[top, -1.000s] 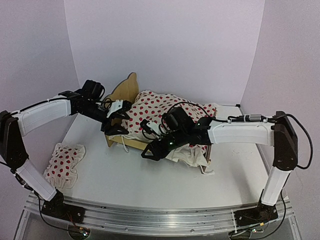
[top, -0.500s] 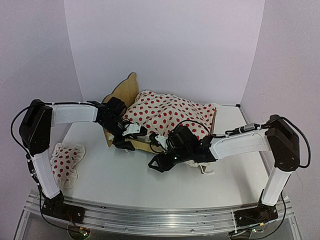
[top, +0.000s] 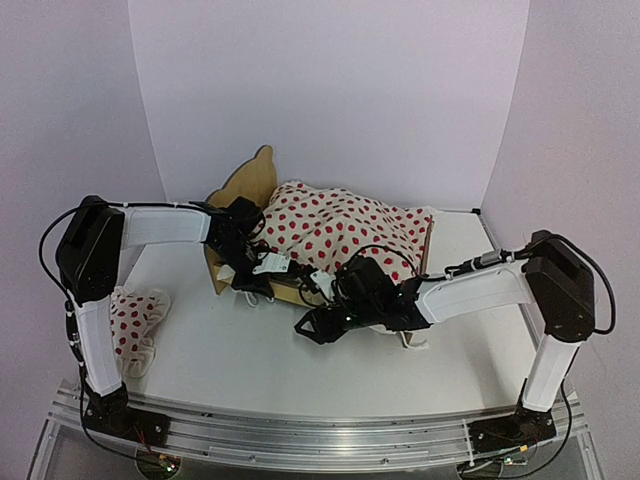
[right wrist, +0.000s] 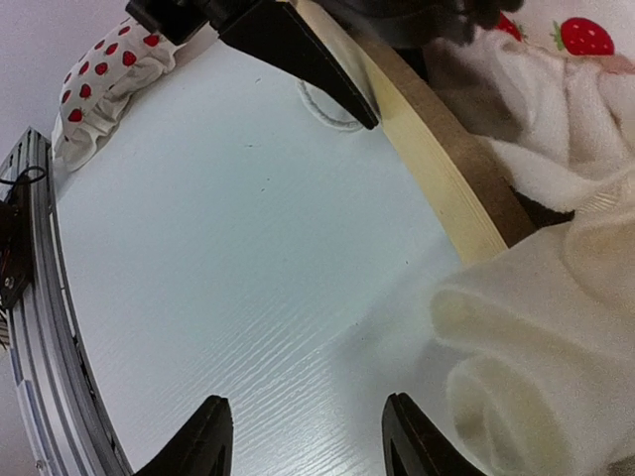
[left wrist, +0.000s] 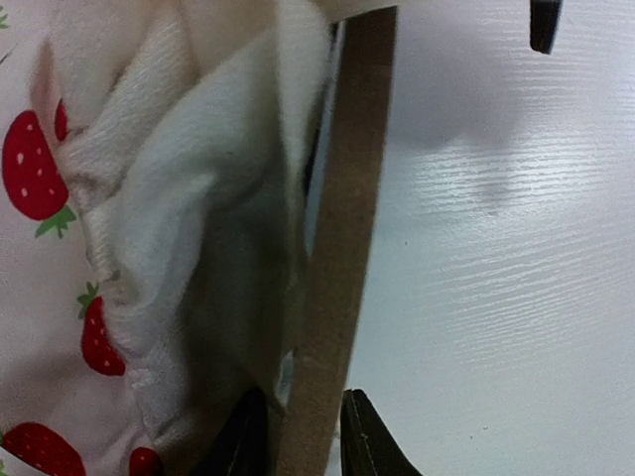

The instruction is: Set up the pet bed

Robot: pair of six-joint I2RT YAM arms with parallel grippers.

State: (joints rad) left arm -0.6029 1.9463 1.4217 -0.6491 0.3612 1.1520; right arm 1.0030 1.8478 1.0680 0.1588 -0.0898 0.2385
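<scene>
The pet bed (top: 252, 182) is a light plywood frame with a scalloped headboard, standing mid-table under a cream red-dotted cloth (top: 340, 225). My left gripper (top: 262, 272) sits low at the bed's near side rail. In the left wrist view that rail (left wrist: 342, 228) runs between the two fingertips (left wrist: 365, 441), and my left gripper (left wrist: 303, 441) is closing on it. The cloth (left wrist: 149, 218) bunches against the rail's inner side. My right gripper (top: 318, 326) hangs open just above the bare table in front of the rail (right wrist: 442, 164). Nothing lies between the jaws of my right gripper (right wrist: 308, 436).
A small red-dotted pillow (top: 130, 318) lies on the table at the near left, also seen as a pillow (right wrist: 109, 64) in the right wrist view. Folded cream cloth (right wrist: 536, 357) hangs over the rail to the right of my right gripper. The table's metal front rail (top: 320, 435) runs along the near edge.
My left arm dropped from beside the headboard to the near side rail, and its jaws are closing around it. My right gripper sank toward the table in front of the bed.
</scene>
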